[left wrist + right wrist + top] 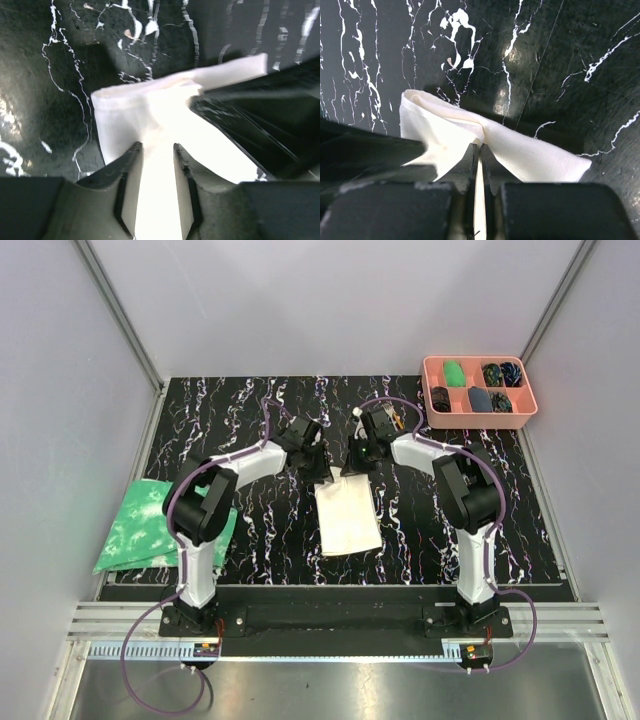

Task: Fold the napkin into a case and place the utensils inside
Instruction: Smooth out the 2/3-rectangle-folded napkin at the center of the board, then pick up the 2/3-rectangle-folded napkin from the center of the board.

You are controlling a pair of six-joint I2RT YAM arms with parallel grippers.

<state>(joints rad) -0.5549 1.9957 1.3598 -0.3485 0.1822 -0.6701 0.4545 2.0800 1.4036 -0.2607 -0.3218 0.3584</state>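
Observation:
The cream-white napkin (347, 518) lies folded into an upright rectangle in the middle of the black marbled mat. Both grippers meet at its far edge. My right gripper (352, 468) is shut, pinching a raised, puckered fold of the napkin (535, 155) between its tips (480, 146). My left gripper (322, 477) hovers low over the napkin's far left corner (125, 115). Its jaws (156, 146) stand apart, with white cloth showing in the gap. The right gripper's dark body (260, 125) crosses the left wrist view. The utensils show beside the right gripper in the top view.
A pink compartment tray (480, 420) with dark and green items stands at the back right, on the mat's corner. A green-and-white mottled cloth (150, 525) lies at the left edge, beside the left arm. Grey walls enclose the table.

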